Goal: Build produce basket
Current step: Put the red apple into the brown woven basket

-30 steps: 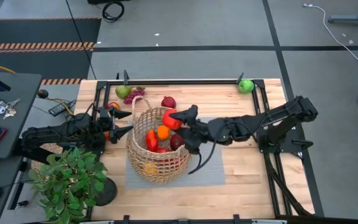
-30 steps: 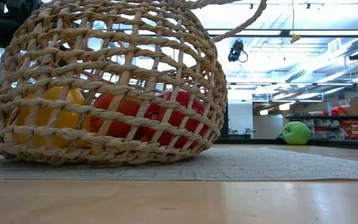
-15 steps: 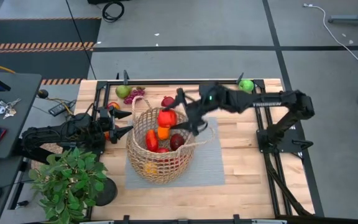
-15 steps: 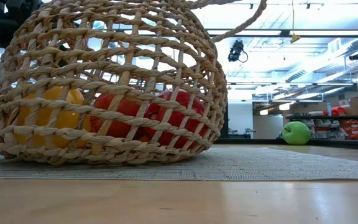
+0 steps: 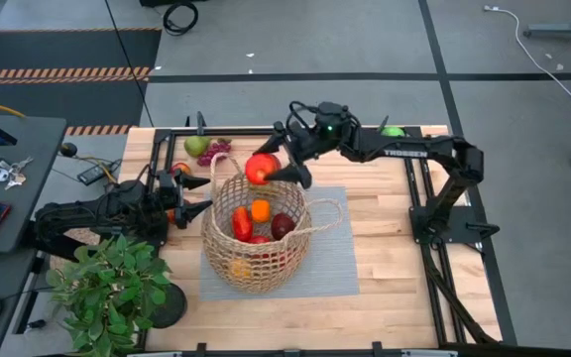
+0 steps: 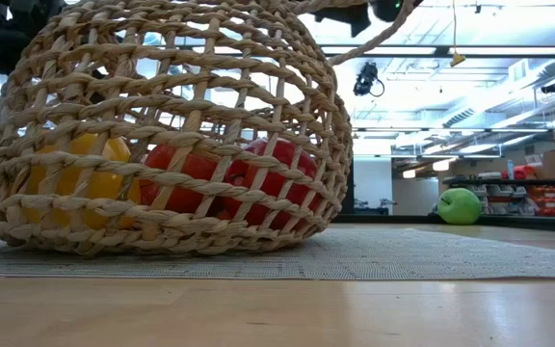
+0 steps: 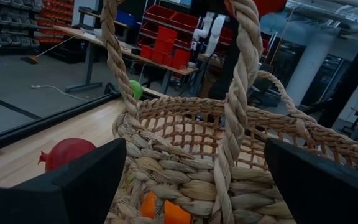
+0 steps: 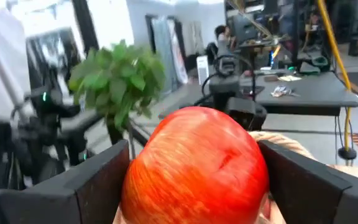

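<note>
My right gripper [image 5: 278, 165], fingers clamped on a red apple [image 5: 260, 168], has swung to the basket [image 5: 256, 238]'s far rim above the bench [image 5: 385, 258]; left gripper [image 5: 188, 210], fingers apart, flanks a handle.

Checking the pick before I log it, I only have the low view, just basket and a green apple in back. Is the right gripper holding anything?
Observer: Yes. The right gripper is closed on a red apple, at the far rim of the basket.
Operator: Over the opening or outside it?
Observer: Right at the far rim in the high view; I cannot tell which side.
Operator: Left arm?
Observer: The left gripper is open, beside the basket's near-left handle; that handle rises between its fingers in the left wrist view.
Operator: Anything loose on that side?
Observer: A dark red fruit lies on the table outside the basket.
</note>
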